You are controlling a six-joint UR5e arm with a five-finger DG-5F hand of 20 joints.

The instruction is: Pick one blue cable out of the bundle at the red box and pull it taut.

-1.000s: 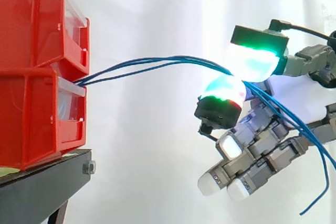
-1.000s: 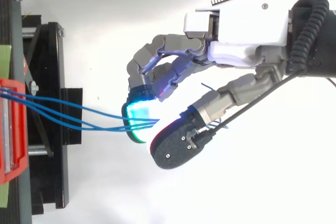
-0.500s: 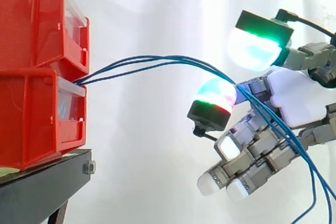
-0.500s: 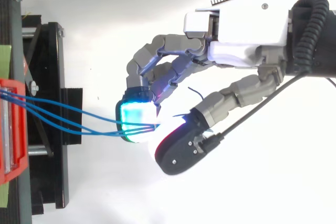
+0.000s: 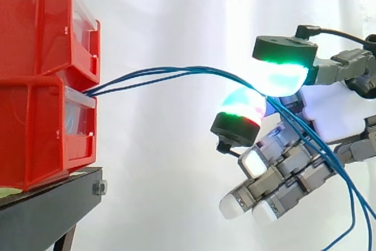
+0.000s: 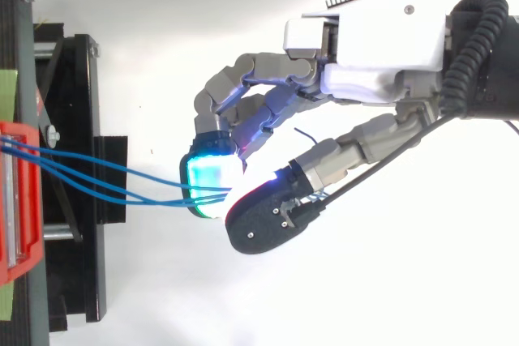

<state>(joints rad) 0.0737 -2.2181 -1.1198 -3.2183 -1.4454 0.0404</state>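
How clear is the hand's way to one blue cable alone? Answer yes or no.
Likely yes, barely. Nothing blocks the hand: the blue cables run free from the red box and pass between its pads. But they bunch together there, so singling one out looks hard.

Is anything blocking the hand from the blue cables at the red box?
Nothing visible does. The blue cables run freely from the red box and pass between the hand's curled fingertips, several together rather than one.
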